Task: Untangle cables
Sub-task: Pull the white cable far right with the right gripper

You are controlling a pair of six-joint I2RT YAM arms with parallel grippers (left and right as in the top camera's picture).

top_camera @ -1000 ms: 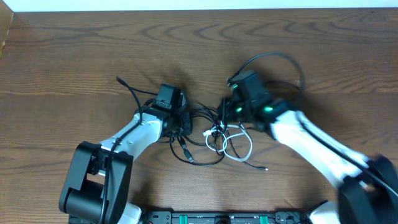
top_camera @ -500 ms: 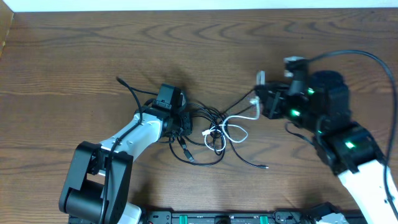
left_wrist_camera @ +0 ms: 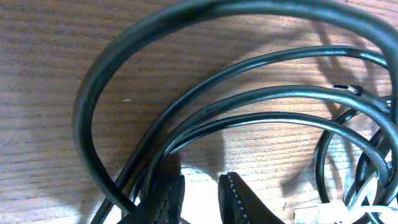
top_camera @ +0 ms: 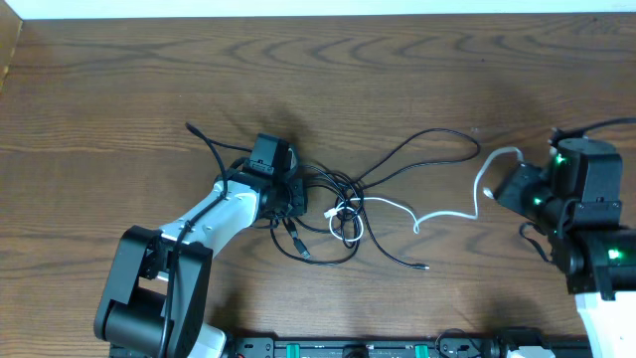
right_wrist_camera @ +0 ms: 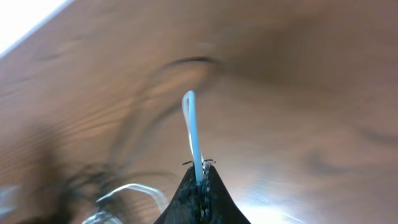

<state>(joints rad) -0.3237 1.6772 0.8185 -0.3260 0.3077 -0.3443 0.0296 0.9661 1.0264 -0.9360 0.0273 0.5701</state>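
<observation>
The right gripper (top_camera: pixel 517 181), pinched tight on the white cable (top_camera: pixel 447 214), has just swung out to 3 o'clock, drawing it only partly clear of the black cables (top_camera: pixel 328 189) knotted mid table (top_camera: pixel 119 80), where the left gripper (left_wrist_camera: pixel 200 196) waits, slightly parted.

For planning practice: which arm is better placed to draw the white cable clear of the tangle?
Right: the right gripper is shut on the white cable, away from the tangle; the left gripper sits amid black cables.
</observation>
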